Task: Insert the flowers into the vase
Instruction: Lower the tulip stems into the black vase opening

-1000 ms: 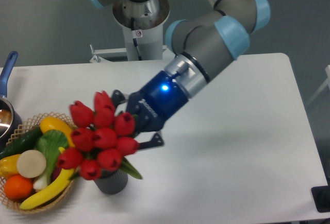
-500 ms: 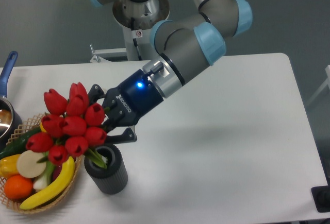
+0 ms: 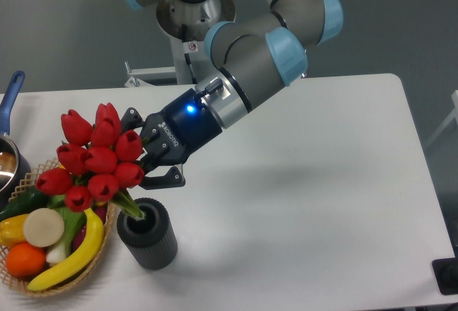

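The flowers [image 3: 94, 161] have a smooth, waxy plastic sheen on their red buds. The vase [image 3: 149, 234] is matt dark grey with ribbed sides. The gripper [image 3: 147, 152] looks like matt black plastic below a glossy blue collar. The wicker basket [image 3: 28, 181] is rough woven cane; the table [image 3: 322, 196] is smooth matt white.
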Robot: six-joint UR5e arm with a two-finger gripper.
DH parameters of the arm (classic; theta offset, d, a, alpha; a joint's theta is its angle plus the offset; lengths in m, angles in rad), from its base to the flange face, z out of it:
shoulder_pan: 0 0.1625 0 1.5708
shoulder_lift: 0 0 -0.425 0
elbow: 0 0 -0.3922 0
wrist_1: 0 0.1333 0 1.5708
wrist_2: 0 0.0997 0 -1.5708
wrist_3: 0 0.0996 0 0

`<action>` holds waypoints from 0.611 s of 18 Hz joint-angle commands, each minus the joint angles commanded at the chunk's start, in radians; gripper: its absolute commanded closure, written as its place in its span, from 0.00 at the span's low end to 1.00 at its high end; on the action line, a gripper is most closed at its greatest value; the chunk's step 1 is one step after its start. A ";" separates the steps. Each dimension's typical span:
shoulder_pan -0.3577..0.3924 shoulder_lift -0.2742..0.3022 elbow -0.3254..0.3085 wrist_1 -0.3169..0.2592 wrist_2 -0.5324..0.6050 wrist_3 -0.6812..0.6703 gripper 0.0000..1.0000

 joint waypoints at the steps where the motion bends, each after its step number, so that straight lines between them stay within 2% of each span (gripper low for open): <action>1: 0.005 0.000 -0.003 0.000 0.000 0.005 0.93; 5: 0.008 -0.011 -0.029 0.000 0.009 0.014 0.92; 11: 0.002 -0.043 -0.094 0.000 0.021 0.114 0.88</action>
